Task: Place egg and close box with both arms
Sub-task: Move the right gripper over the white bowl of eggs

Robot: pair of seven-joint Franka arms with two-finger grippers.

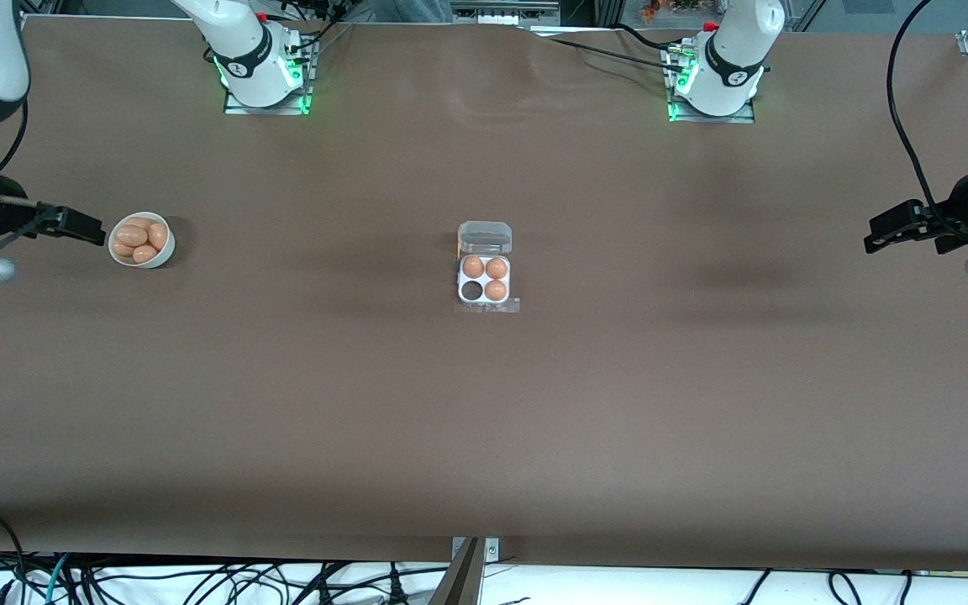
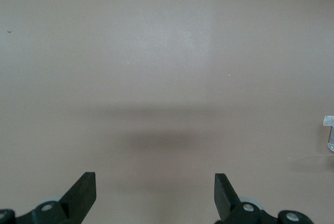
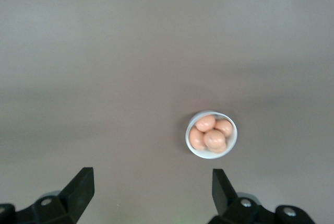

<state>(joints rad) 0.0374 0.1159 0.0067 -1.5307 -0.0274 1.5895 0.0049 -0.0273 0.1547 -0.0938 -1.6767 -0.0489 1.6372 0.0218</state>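
The clear plastic box sits mid-table with its hinged lid open. Three brown eggs fill three cells; the cell nearer the front camera, toward the right arm's end, is empty. A white bowl of several brown eggs stands toward the right arm's end and also shows in the right wrist view. My right gripper hangs open and empty beside the bowl, seen in its own view. My left gripper is open and empty over bare table at the left arm's end, seen in its own view.
The brown table stretches wide around the box. Both arm bases stand along its edge farthest from the front camera. A corner of the box shows at the edge of the left wrist view. Cables lie below the table's near edge.
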